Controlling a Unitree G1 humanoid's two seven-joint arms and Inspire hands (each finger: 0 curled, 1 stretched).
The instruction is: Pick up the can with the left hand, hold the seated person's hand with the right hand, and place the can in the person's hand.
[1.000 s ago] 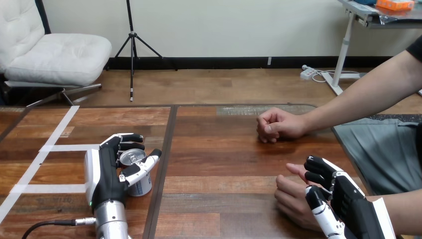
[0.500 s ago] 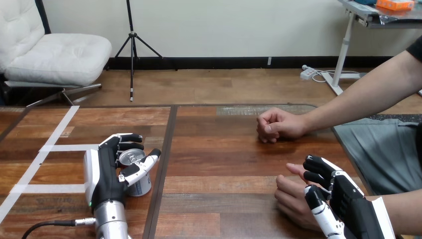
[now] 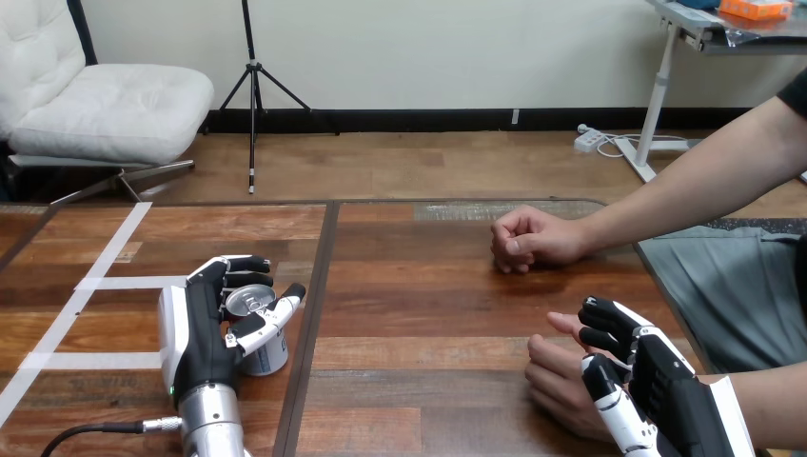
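Evidently found the can (image 3: 255, 303) gripped mid-wall by curled fingers (image 3: 245, 264) of the left hand (image 3: 195, 333); judged it light, slick, easily dented.

Wooden table (image 3: 428, 314) w/ white tape lines (image 3: 114, 283) on left part.

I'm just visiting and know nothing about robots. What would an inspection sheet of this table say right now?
Surface: brown wooden table, white tape lines at its left.
Job's things: silver metal can upright near the left; person's near hand resting at the right; person's far hand a fist on the table.
Clutter: nothing seen.
Hands: left hand curled round the can; right hand raised beside the near hand.
Cables: a black one at the left hand's wrist.
Surroundings: person seated at the right.
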